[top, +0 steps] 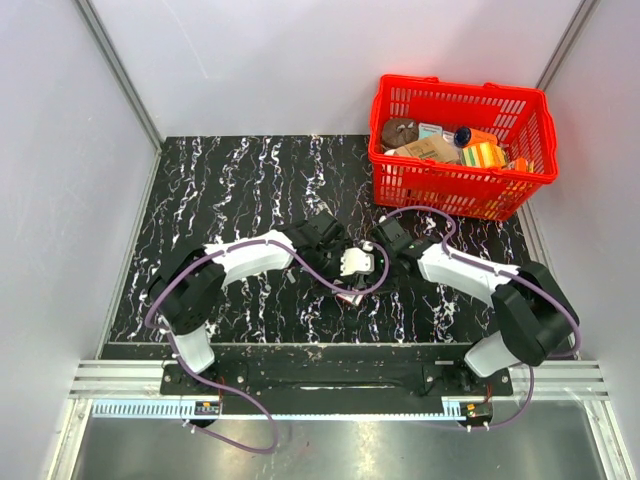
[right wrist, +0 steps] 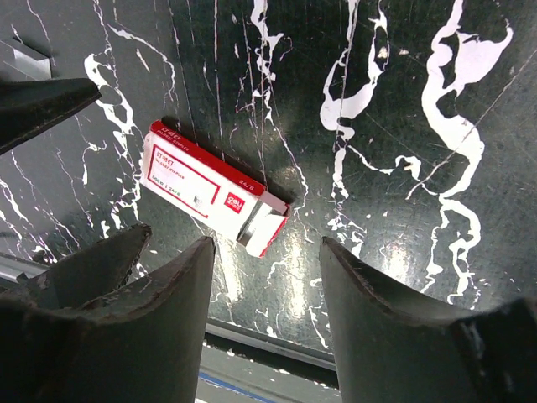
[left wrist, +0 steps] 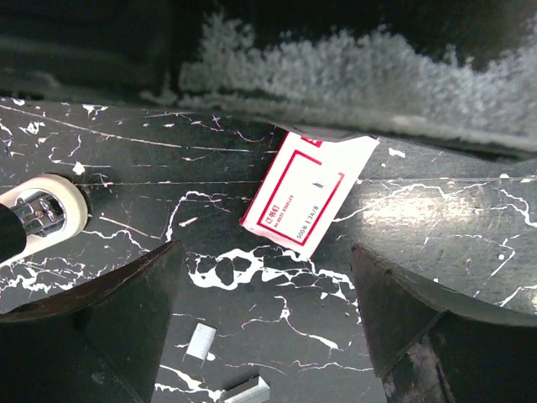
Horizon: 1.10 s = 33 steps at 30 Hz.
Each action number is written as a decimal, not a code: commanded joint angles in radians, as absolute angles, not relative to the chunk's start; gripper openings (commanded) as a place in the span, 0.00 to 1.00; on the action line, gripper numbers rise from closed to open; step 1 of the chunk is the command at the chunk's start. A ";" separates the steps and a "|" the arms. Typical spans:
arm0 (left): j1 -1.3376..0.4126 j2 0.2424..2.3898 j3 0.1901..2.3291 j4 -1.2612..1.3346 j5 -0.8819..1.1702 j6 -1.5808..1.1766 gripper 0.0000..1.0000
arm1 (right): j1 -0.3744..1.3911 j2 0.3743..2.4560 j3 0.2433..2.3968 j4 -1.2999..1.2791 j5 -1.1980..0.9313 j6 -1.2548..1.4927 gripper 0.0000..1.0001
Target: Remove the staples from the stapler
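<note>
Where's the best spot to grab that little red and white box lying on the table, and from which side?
Pinch the box across its two long edges, near the middle, coming straight down from above. It lies flat on the table, so only those thin sides are reachable, and one end flap looks open, so an end-to-end grip might crush it.

The left arm (top: pixel 245 258), lower left, and the right arm (top: pixel 470 272), lower right, pair white shells with black joints. Purple cables (top: pixel 272 430) loop along both. The left pincer (left wrist: pixel 264 294) and the right pincer (right wrist: pixel 264 277) have dark, wedge-shaped fingers.
</note>
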<state>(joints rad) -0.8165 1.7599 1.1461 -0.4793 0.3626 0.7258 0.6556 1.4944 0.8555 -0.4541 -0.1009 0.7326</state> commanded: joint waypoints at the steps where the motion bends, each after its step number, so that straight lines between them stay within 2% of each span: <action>1: -0.822 1.781 1.175 -0.410 0.383 0.746 0.86 | 0.667 1.516 0.854 -0.423 -0.133 0.753 0.58; 10: -0.816 1.761 1.137 -0.336 0.403 0.712 0.85 | 0.666 1.425 0.828 -0.482 -0.118 0.752 0.58; 20: -0.779 1.603 1.019 -0.310 0.482 0.703 0.85 | 0.618 1.374 0.795 -0.471 -0.141 0.750 0.65; 25: -0.778 1.589 0.993 -0.305 0.497 0.710 0.85 | 0.614 1.400 0.810 -0.439 -0.192 0.773 0.64; 33: -0.741 1.605 0.989 -0.250 0.564 0.695 0.86 | 0.612 1.364 0.680 -0.319 -0.227 0.920 0.60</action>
